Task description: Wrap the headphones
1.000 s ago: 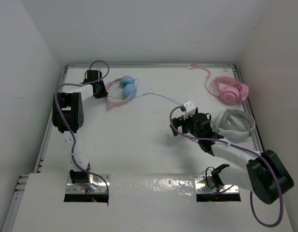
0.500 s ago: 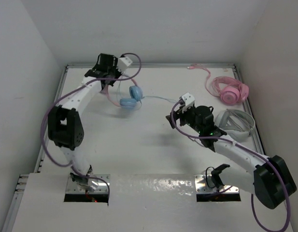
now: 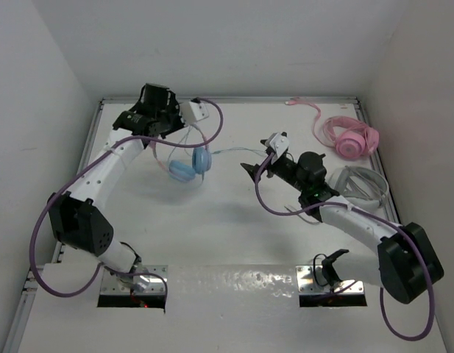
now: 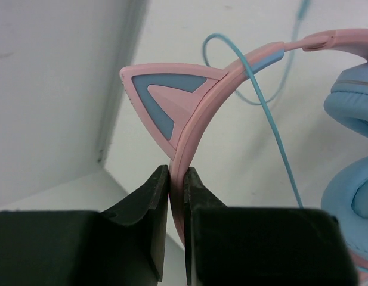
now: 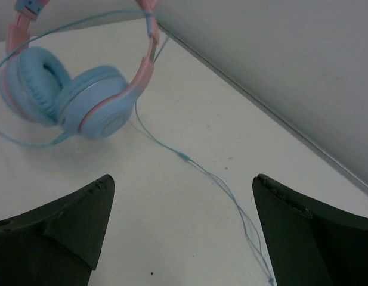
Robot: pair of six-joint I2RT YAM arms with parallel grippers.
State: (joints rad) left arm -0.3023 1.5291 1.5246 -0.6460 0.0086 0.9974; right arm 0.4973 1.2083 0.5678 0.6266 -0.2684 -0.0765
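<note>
Now left gripper (image 4: 178, 179) clamped on pink headband (image 4: 198, 116); headphones (image 3: 191, 165) hang over table's (image 3: 212, 228) far-left part. Right gripper (image 5: 182, 182) wide open, empty, over table's middle; cable (image 5: 185, 157) trails across table.

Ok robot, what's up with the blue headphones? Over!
Left fingers shut on headphones, at headband. Right fingers open, empty. Cable trails loose over table. Nothing in the way.
</note>
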